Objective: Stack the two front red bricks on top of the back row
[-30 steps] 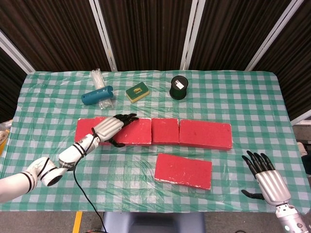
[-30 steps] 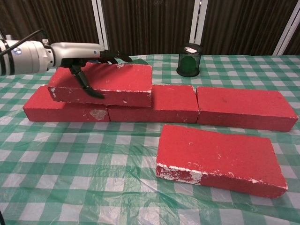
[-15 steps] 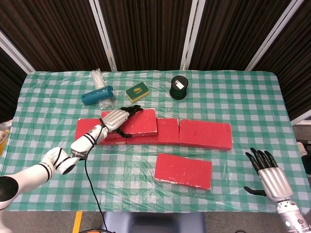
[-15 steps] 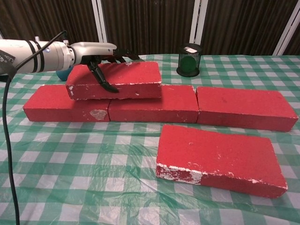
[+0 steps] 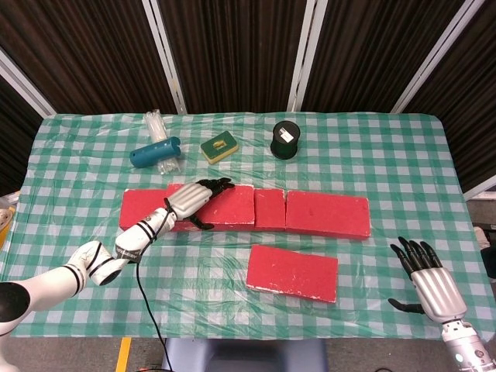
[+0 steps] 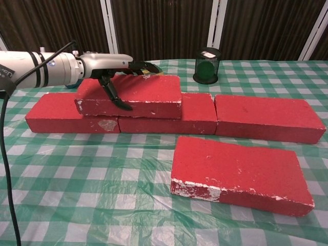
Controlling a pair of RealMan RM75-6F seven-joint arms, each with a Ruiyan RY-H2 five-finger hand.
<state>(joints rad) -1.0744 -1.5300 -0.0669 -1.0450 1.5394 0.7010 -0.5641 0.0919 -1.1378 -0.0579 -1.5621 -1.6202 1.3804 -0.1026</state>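
Placement in hand: the left hand (image 6: 110, 72) grips the stacked brick (image 6: 134, 95), bridging a back row (image 6: 266, 118) joint for support. Second front brick (image 5: 292, 273) lies flat on the desk (image 5: 387, 147); the right hand (image 5: 428, 285) hovers spread, holding nothing.

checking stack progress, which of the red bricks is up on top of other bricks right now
The brick under the left hand: the stacked brick rests across the back row's left and middle bricks. The right back brick and the front brick lie on the tablecloth.
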